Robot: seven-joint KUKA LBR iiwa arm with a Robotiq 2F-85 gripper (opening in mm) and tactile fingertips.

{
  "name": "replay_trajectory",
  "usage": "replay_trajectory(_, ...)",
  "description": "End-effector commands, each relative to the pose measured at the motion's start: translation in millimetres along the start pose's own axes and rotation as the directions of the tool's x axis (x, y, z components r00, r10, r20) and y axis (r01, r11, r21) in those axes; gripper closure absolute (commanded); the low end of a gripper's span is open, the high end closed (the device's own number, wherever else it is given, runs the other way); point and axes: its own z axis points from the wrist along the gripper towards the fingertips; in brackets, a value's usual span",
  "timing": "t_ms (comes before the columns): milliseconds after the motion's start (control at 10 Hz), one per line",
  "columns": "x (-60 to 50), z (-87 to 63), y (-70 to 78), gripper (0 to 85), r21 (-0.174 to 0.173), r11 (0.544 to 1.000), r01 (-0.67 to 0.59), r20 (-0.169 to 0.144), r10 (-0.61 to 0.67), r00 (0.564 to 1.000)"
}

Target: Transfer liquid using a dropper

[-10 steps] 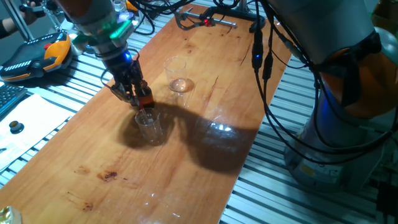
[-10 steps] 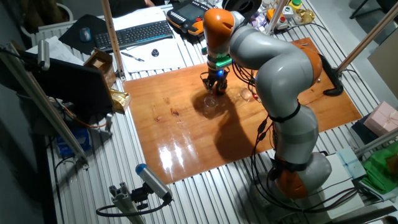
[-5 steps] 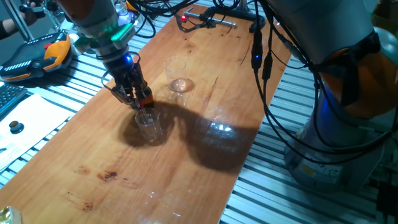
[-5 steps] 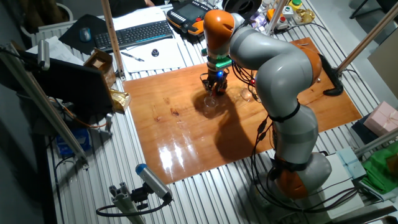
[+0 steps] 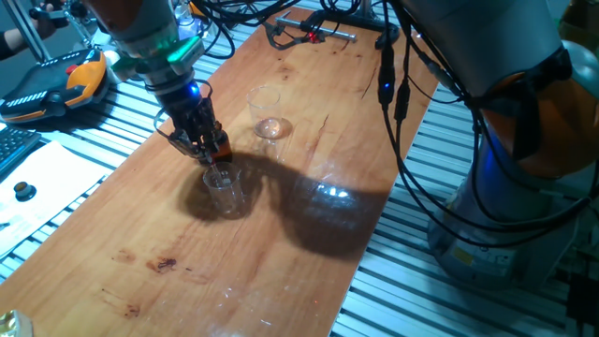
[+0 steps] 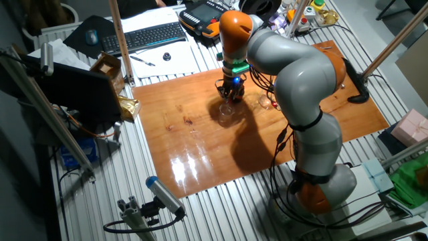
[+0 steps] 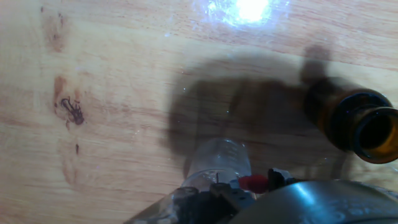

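Note:
My gripper is shut on the dropper. The dropper's reddish end sits between the fingers, and its thin glass tube points down into a small clear beaker right below. The same gripper and beaker show in the other fixed view. In the hand view the reddish end lies at the rim of the beaker. The amber-brown bottle stands open to the right of it. The tube's tip is too thin to see.
A second clear beaker stands further back on the wooden table, and it shows in the other fixed view too. Black cables hang over the table's right side. A keyboard and a teach pendant lie beyond the table's edge.
Almost nothing has changed. The gripper with the dropper stays over the near beaker, a touch lower.

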Motion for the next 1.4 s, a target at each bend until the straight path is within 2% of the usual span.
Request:
replay_trajectory(0,0.0,-0.1,0.1,53.7,0.0,1.0,0.001,0.0,-0.001,1.0)
replay_trajectory(700,0.1,0.2,3.2,66.3,-0.019,1.0,0.016,-0.009,-0.016,1.0)
replay_trajectory(1300,0.5,-0.7,5.1,70.0,-0.024,0.999,0.031,-0.012,-0.031,0.999)
